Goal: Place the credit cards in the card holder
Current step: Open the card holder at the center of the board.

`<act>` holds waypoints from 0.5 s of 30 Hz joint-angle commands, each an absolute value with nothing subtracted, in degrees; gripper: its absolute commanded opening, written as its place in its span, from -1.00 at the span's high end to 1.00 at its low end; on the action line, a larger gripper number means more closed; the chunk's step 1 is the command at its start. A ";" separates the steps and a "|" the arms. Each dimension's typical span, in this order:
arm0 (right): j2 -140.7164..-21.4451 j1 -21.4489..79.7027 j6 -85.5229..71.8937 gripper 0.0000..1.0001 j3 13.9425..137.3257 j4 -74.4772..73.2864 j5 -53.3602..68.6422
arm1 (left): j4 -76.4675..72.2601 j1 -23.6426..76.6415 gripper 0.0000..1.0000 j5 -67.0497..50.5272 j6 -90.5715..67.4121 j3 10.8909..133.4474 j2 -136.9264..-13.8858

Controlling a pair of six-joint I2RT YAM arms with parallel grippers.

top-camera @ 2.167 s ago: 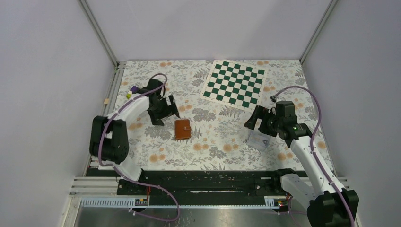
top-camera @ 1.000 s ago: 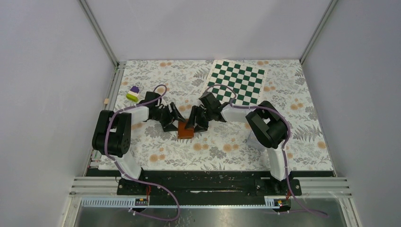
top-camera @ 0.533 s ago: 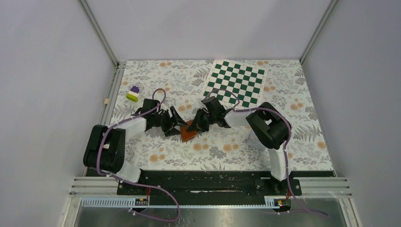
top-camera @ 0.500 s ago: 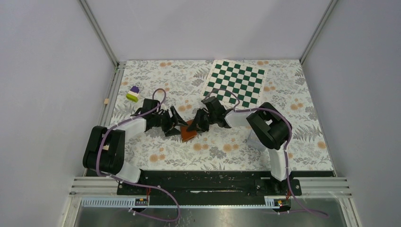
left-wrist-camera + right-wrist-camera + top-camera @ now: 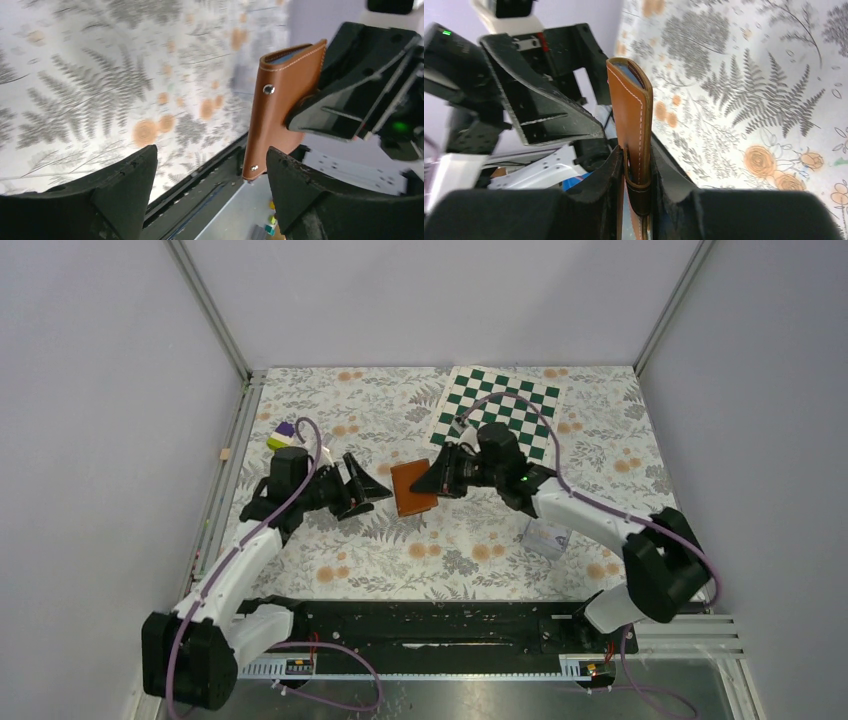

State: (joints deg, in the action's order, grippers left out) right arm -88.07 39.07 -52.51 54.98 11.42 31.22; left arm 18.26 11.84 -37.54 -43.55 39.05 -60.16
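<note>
The card holder (image 5: 412, 487), a brown leather wallet folded shut, hangs above the floral table with its snap tab (image 5: 640, 192) wrapped round the edge. My right gripper (image 5: 437, 480) is shut on its right side; in the right wrist view both fingers (image 5: 606, 180) press the wallet (image 5: 629, 115) flat between them. My left gripper (image 5: 365, 485) stands open just left of the wallet and apart from it. In the left wrist view the wallet (image 5: 280, 110) hangs ahead of the open left gripper (image 5: 210, 155). The credit cards show blue at the wallet's top edge in both wrist views.
A clear plastic case (image 5: 546, 536) lies on the table under the right arm. A green-and-white chessboard (image 5: 500, 420) lies at the back. A purple and yellow block (image 5: 283, 436) sits behind the left arm, and a small wooden cube (image 5: 225, 454) lies on the left rail.
The right gripper has lifted the wallet off the table and carried it up and back. The left gripper has risen too and closed a little.
</note>
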 commanded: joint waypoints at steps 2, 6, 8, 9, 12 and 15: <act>-80.48 37.99 -52.83 1.00 55.21 9.63 35.66 | 1.51 12.43 -0.58 -49.15 -53.60 35.13 -52.27; -79.67 38.03 -57.22 1.00 55.25 13.25 39.18 | -11.21 14.50 -0.58 -53.06 -61.51 32.96 -49.02; -79.26 38.05 -59.38 1.00 54.68 15.76 40.08 | -14.26 15.75 -0.56 -53.32 -63.13 32.74 -48.49; -79.15 38.00 -60.22 1.00 54.41 16.70 40.34 | -14.94 16.40 -0.51 -53.20 -63.45 32.72 -48.56; -78.80 38.01 -61.53 1.00 54.22 17.96 40.94 | -15.75 18.00 -0.31 -52.37 -63.85 32.61 -49.62; -78.71 38.05 -62.80 1.00 54.15 19.24 41.32 | -18.17 19.25 -0.18 -51.58 -65.20 31.56 -51.17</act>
State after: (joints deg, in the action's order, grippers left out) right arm -80.42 38.04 -59.59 54.11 13.87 38.54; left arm -9.82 17.87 -50.54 -61.91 32.71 -49.76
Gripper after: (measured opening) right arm 0.235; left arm 0.621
